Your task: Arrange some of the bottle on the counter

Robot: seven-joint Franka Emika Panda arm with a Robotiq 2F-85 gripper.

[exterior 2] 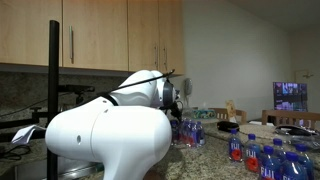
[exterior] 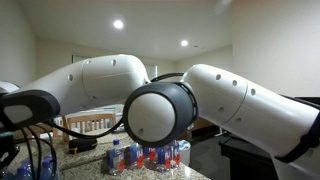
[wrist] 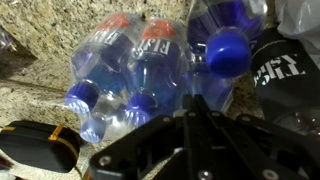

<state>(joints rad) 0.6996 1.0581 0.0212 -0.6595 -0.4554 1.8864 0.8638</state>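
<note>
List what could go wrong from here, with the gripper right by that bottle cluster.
1. The gripper is shut close to the bottles; advanced like this, it would likely shove or topple them, not grasp one.
2. The bottles are packed touching, so moving one may drag neighbours.
3. A black object beside them could get bumped.

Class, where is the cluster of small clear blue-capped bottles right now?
In the wrist view, the small clear blue-capped bottles fill mid-frame on the speckled granite counter, left of a black white-lettered object.
</note>
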